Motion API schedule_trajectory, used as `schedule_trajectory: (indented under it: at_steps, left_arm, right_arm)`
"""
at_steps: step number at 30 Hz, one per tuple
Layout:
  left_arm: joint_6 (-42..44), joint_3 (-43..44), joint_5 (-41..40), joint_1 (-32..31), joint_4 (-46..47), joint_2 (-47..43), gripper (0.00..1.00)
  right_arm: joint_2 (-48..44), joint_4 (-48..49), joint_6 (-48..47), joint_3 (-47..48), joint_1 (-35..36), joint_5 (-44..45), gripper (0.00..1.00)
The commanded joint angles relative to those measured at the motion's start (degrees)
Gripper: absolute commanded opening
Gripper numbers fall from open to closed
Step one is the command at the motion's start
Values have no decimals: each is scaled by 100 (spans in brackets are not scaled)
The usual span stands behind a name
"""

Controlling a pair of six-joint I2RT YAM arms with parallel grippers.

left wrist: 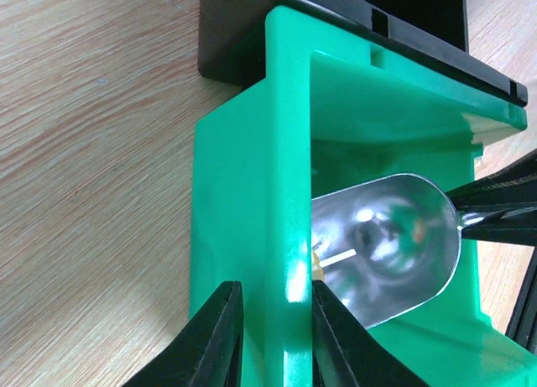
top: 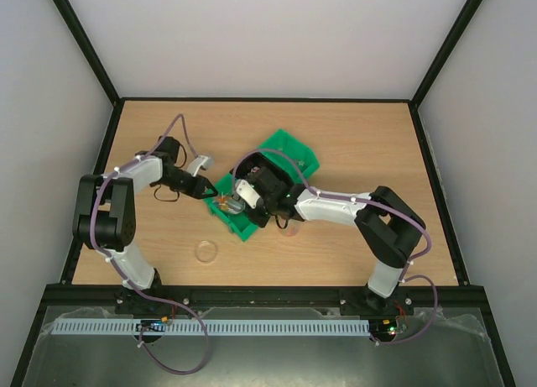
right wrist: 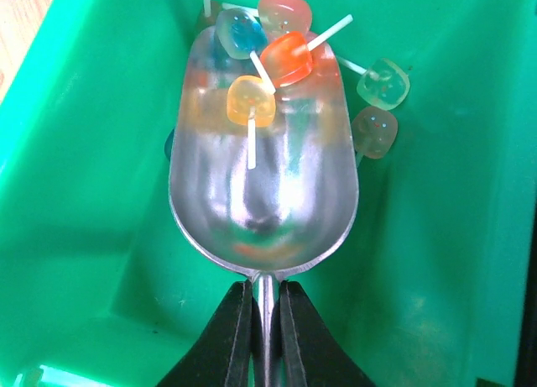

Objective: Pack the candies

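The light wooden worktop (top: 352, 152) carries a green plastic bin (top: 298, 152), open at the top, which lies between the two arms. The left claw (left wrist: 277, 295) is clenched on one side wall of this bin: one finger stands outside the wall and the other inside, so the bin is braced against sliding. The right claw (right wrist: 265, 295) is clenched on the thin handle of a polished metal scoop (right wrist: 264, 194), whose bowl extends straight ahead of that claw and rests low inside the bin. The candies (right wrist: 287, 58) are small translucent cubes on white sticks. Four of them (blue, pink, orange-red and yellow) sit on the far lip of the scoop bowl, at the end most distant from the right claw. Two paler ones lie on the bin floor just beside the bowl, ahead of the claw and to its right. A small clear round item (top: 205, 251), either a lid or a shallow dish, lies on the worktop behind the left claw, toward the arm bases, well apart from the bin. Assessment of progress: the task appears to be at an early stage. The scooping step is in hand, with only part of the stock gathered on the bowl. No candy is seen outside the bin, and lifting and delivery remain outstanding.
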Motion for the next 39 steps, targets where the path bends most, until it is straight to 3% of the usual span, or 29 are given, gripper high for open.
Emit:
schedule_trajectory:
  at_steps: [1,19,28,39]
  left_arm:
    - [-163,201,-281,124,-31,129,23]
    - [-210,534,-584,313,-1,1,40]
    - [-259,662,-614,322,-32,6,67]
    - [-278,878,-799,322,-67,26,77]
  right_arm:
    - [-223,890,263,-112,102,-64,1]
    - [-1192,241,-23,-659,21,158,1]
    - [-1702,236,-152,-922,-101,23,1]
    - [-2724,316,-189,-1142,-565,-881,1]
